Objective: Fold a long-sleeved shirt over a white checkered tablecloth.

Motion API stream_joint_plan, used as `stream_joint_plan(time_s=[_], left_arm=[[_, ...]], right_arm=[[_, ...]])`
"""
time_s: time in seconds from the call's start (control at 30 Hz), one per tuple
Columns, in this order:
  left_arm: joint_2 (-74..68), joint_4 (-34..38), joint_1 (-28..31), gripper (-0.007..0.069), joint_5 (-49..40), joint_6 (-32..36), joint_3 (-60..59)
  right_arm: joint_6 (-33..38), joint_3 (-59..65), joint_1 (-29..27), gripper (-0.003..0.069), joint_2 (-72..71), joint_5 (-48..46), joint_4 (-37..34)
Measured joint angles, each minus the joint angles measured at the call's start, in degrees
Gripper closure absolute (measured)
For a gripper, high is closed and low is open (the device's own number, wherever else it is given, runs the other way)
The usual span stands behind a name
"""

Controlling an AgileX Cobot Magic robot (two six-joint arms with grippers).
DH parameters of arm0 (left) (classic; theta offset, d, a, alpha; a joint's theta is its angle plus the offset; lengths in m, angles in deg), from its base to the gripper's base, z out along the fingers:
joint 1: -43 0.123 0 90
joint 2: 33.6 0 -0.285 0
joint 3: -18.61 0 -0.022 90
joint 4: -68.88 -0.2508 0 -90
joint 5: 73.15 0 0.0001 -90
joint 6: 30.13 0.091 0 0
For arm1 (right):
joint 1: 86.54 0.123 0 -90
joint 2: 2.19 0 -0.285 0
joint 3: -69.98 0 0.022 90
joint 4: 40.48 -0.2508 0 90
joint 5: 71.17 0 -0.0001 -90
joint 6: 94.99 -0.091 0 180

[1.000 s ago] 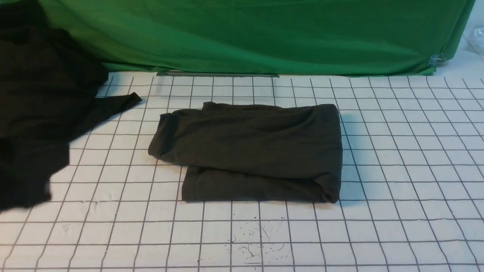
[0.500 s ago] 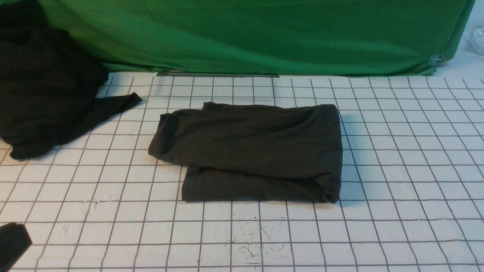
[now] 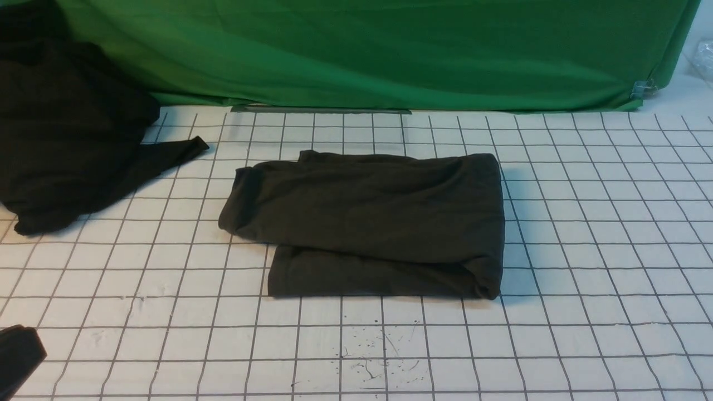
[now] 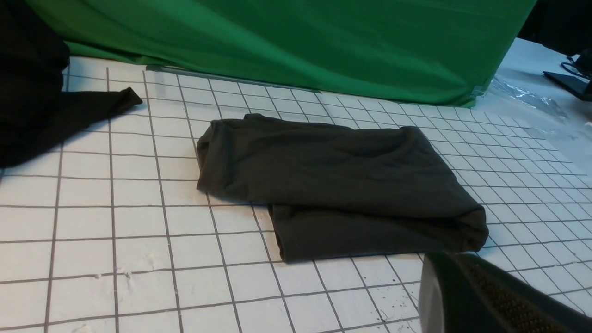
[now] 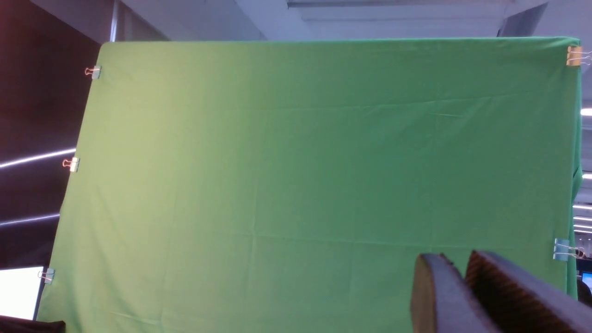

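Checking near end first: L gripper (image 4: 446,264) has its fingers together, nothing in them, low at the near L corner in front view; R gripper (image 5: 459,268) is out of front view, its tips slightly apart, nothing b/w them, its wrist cam aimed at the backdrop. Next out, bare tablecloth (image 3: 384,340), thin grid, few scribbles, nothing I'd snag on. Shirt (image 3: 356,211) is mid-cloth, a folded bundle w/ the top layer askew: its L end sticks out past the lower layer, whose strip shows on the near side. No print visible. Prob. light, soft knit, not fragile, not slippery, but limp, so layers may drag along or bunch. I'd pinch the top layer only at the protruding L end, shallow, & tuck it in; R edge looks thick, harder to grab cleanly. Watch the blacker garment heap (image 3: 67,128) far L: its strip (image 3: 172,153) points twd the shirt, cd catch a wide L swing. Green backdrop (image 3: 356,55) hangs behind; no issue.
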Motion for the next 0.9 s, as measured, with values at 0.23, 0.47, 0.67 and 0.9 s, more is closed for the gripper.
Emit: stream_joint_plan(time_s=[0.23,0.47,0.67,0.9], left_arm=[[0.0,0.0,0.0,0.0622,0.0,0.0,0.0],[0.08,-4.42,0.08,0.0622,6.2,5.09,-2.32],[1.79,-9.47,4.94,0.0622,20.82,5.99,-12.31],[6.3,-11.91,12.78,0.0621,30.58,5.94,-25.9]], right_arm=[[0.0,0.0,0.0,0.0555,0.0,0.0,0.0],[0.0,0.0,0.0,0.054,0.0,0.0,0.0],[0.0,0.0,0.0,0.0533,0.0,0.0,0.0],[0.0,0.0,0.0,0.0512,0.0,0.0,0.0]])
